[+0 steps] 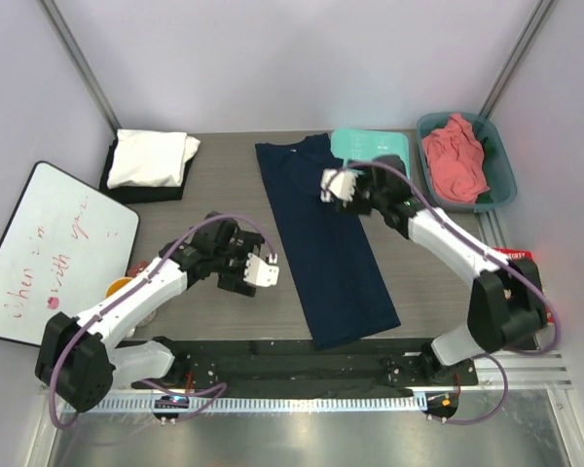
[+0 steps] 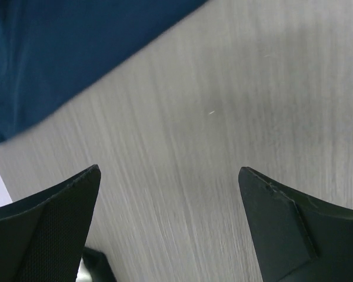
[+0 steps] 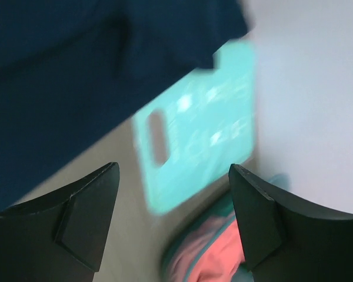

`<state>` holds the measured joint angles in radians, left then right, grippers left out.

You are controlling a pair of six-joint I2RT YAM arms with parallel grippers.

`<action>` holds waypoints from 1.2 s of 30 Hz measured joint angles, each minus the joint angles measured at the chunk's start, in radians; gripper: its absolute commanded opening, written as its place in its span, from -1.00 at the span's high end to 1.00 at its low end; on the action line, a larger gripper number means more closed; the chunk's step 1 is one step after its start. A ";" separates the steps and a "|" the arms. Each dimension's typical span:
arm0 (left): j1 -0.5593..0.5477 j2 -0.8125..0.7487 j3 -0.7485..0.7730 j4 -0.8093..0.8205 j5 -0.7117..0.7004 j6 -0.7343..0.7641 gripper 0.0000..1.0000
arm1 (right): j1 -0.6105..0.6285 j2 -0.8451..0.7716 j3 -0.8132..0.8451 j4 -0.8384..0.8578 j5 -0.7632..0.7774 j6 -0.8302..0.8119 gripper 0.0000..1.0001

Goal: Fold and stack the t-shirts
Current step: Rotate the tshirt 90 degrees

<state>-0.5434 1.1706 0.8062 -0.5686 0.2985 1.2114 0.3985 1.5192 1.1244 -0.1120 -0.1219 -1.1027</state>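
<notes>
A dark navy t-shirt (image 1: 326, 243) lies folded into a long strip down the middle of the table; its edge shows in the left wrist view (image 2: 59, 53) and it fills the top left of the right wrist view (image 3: 76, 64). A folded white t-shirt (image 1: 154, 158) sits on a folded black one (image 1: 141, 191) at the back left. A salmon pink t-shirt (image 1: 455, 158) lies crumpled in the teal tub (image 1: 502, 165), also seen in the right wrist view (image 3: 217, 258). My left gripper (image 1: 265, 272) is open and empty, just left of the navy shirt. My right gripper (image 1: 333, 185) is open and empty above the shirt's upper part.
A mint-green board (image 1: 370, 146) with a handle slot lies at the back between the navy shirt and the tub; it shows in the right wrist view (image 3: 200, 141). A whiteboard (image 1: 49, 248) leans at the left. An orange object (image 1: 120, 287) lies by the left arm.
</notes>
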 measured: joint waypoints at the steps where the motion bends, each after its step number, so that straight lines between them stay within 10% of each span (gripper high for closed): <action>1: -0.019 0.000 -0.006 -0.002 -0.002 0.015 -1.00 | -0.024 -0.050 -0.064 -0.041 -0.020 -0.033 -0.59; 13: -0.278 0.104 -0.011 0.040 0.024 0.099 -1.00 | -0.137 -0.442 -0.466 -0.450 -0.130 -0.467 -0.52; 23: -0.332 0.284 0.034 0.275 -0.042 -0.220 -0.73 | -0.138 -0.462 -0.475 -0.426 -0.129 -0.391 -0.43; 36: -0.386 0.496 0.206 0.463 -0.097 -0.483 -0.98 | -0.180 -0.481 -0.511 -0.291 0.008 -0.238 -0.43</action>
<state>-0.9291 1.6669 1.0126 -0.1051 0.2020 0.7284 0.2180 1.0382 0.6132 -0.4034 -0.1139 -1.3411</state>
